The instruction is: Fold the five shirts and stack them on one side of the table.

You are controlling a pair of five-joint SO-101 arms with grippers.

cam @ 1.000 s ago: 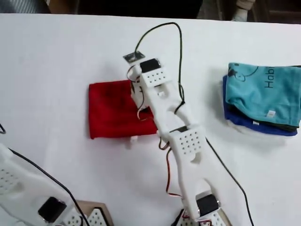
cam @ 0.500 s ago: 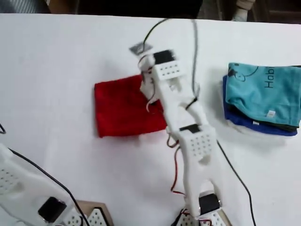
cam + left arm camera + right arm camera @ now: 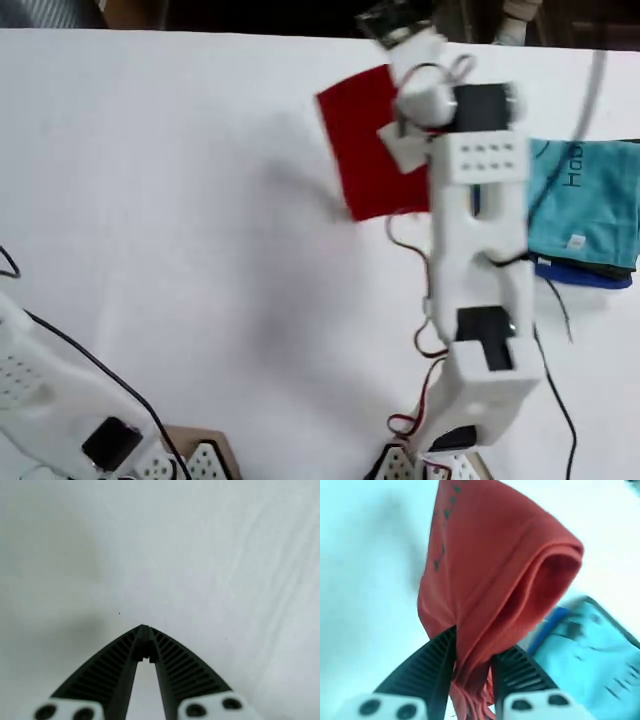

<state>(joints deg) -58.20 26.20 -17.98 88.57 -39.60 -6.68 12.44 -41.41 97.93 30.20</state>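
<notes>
- Holding the red shirt (image 3: 490,570) pinched in our right gripper (image 3: 470,645), we hang it beside the folded stack (image 3: 590,220).
- Our left gripper (image 3: 144,632) sits closed, empty, above the desk (image 3: 200,555).

A big white table (image 3: 150,180) spread out all around the right pincer (image 3: 472,645) and lay right under the left pincer (image 3: 144,632). A soft grey shadow (image 3: 65,622) sat on the table just beside the left pincer. Past the table's far edge, beyond the right pincer, the room (image 3: 280,14) was dark.
</notes>
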